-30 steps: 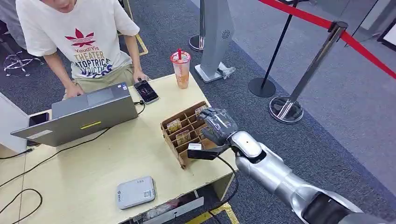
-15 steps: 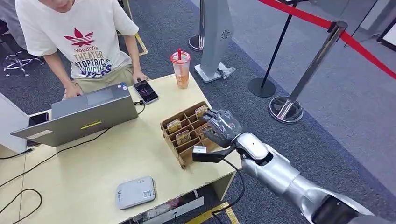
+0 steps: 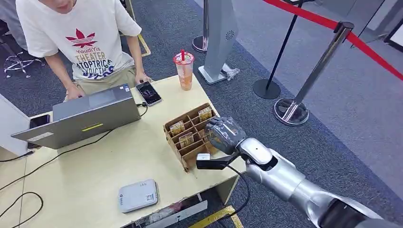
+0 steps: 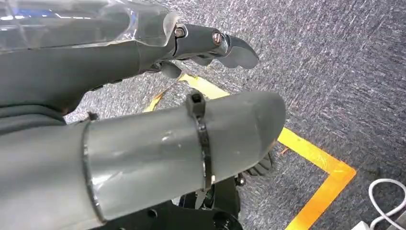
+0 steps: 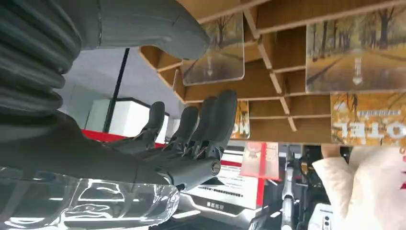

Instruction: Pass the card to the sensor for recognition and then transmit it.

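Currently, step one, card pickup: your right hand (image 3: 223, 134) hovers over the cardboard rack (image 3: 175, 138) with fingers (image 5: 210, 122) apart, holding nothing; cards (image 3: 186, 139) stand in their slots; next, lower and pinch one card.

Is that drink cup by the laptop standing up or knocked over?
Upright. The cup stands on the table near its far edge, lid on top, red straw pointing up.
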Robot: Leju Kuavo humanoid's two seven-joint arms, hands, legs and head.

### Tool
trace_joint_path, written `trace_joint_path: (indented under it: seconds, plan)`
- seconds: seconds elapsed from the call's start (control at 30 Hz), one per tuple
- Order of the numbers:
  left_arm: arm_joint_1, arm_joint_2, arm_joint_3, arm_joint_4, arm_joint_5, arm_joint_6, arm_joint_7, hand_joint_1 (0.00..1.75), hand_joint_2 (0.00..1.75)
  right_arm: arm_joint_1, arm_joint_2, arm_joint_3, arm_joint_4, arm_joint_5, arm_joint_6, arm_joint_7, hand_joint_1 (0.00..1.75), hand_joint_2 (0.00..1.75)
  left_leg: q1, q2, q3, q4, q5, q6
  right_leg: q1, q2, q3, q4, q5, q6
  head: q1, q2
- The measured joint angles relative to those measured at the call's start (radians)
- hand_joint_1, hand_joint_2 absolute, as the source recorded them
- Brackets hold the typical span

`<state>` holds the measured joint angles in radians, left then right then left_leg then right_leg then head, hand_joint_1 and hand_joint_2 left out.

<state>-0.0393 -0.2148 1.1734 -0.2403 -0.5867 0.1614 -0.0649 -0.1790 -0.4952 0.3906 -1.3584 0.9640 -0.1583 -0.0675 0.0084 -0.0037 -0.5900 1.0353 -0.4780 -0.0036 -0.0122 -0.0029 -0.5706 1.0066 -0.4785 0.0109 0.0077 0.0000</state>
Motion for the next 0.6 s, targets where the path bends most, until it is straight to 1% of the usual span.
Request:
trace_joint_path:
  seconds: [0.17, 0.27, 0.6]
  plan:
    - [0.000, 0.002, 0.002, 0.000, 0.003, 0.006, 0.000, 0.00, 0.00, -0.054, 0.001, 0.020, 0.051, -0.024, 0.010, -0.026, 0.93, 1.75, 0.000, 0.000, 0.000, 0.000, 0.000, 0.000, 0.000, 0.000, 0.000, 0.000, 0.000, 0.000, 0.000, 0.000]
    - [0.001, 0.002, 0.005, 0.000, 0.003, 0.006, 0.000, 0.00, 0.00, -0.079, 0.001, 0.030, 0.074, -0.031, 0.011, -0.029, 0.93, 1.75, 0.000, 0.000, 0.000, 0.000, 0.000, 0.000, 0.000, -0.001, 0.000, 0.000, 0.000, 0.000, 0.000, 0.000]
    - [0.000, 0.002, 0.007, 0.000, 0.003, 0.007, 0.000, 0.00, 0.00, -0.106, 0.002, 0.054, 0.114, -0.035, 0.011, -0.031, 0.99, 1.75, 0.000, 0.000, 0.000, 0.000, 0.000, 0.000, 0.000, -0.001, 0.000, 0.000, 0.000, 0.000, 0.000, 0.000]
